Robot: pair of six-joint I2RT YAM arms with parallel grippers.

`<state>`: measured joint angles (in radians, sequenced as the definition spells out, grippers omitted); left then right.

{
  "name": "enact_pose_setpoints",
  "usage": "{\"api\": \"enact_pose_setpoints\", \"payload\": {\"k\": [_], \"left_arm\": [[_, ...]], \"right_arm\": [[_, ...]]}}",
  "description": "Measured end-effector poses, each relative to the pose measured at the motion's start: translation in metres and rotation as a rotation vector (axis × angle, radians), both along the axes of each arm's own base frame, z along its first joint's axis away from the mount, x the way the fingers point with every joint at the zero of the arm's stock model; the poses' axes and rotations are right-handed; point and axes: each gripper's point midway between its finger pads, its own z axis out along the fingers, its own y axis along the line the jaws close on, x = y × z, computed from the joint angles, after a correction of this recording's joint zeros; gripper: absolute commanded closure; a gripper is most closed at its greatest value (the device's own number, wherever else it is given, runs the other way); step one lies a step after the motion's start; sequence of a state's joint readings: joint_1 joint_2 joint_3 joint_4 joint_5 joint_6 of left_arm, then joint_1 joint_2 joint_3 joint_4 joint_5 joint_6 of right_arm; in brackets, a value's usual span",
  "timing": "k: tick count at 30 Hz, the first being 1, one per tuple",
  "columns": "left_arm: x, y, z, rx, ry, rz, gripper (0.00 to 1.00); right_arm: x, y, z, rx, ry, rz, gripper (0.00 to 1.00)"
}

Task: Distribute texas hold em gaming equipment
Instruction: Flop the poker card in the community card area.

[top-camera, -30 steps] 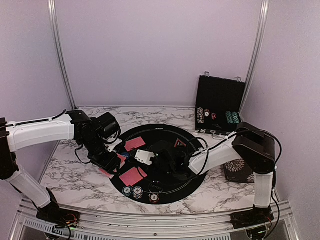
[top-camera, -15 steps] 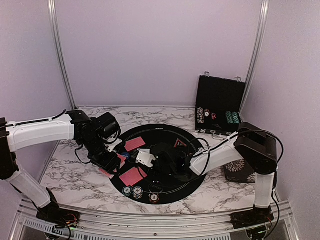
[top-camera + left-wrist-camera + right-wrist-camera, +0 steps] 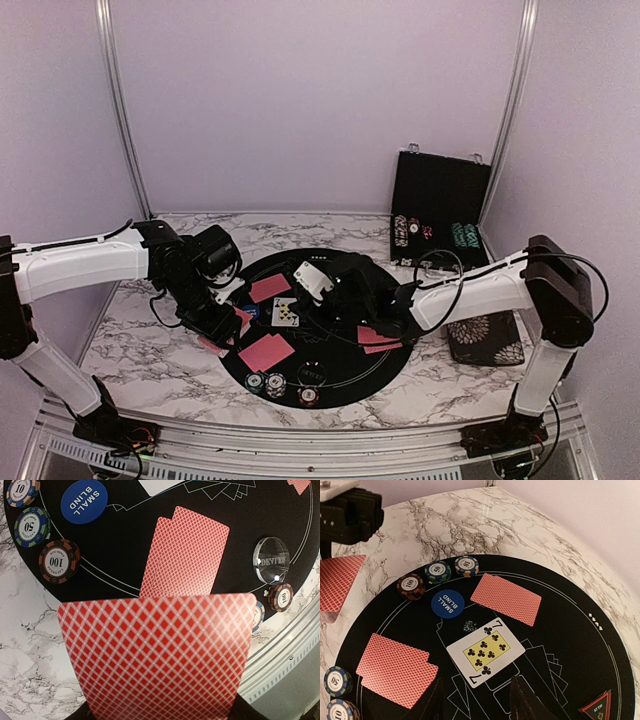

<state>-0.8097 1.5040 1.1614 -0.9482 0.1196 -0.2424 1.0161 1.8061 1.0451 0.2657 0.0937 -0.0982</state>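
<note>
**Open case holds chips; seven of clubs face up on the mat**

Striped chip stacks (image 3: 462, 235) are seen in the open black case (image 3: 440, 190) at the back right; their number cannot be made out. A seven of clubs (image 3: 486, 651) lies face up on the round mat (image 3: 580, 645), just beyond the right gripper (image 3: 477, 680), whose fingers are spread and empty. A deck of red-backed cards (image 3: 155, 650) is clamped by the left gripper (image 3: 213, 318), whose fingers are largely hidden behind it.
</note>
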Motion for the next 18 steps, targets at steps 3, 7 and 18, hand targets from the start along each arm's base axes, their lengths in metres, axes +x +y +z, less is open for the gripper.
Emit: {"api": "enact_pose_setpoints", "payload": {"k": [3, 7, 18], "left_arm": [[0.0, 0.0, 0.0, -0.002, 0.002, 0.0, 0.49], [0.0, 0.0, 0.0, -0.002, 0.002, -0.001, 0.49], [-0.002, -0.001, -0.001, 0.001, 0.003, -0.008, 0.49]], "right_arm": [[0.003, -0.011, 0.008, 0.054, 0.081, -0.017, 0.49], [0.0, -0.022, 0.028, 0.166, 0.206, -0.019, 0.44], [-0.011, -0.045, 0.048, 0.455, 0.626, 0.029, 0.39]]}}
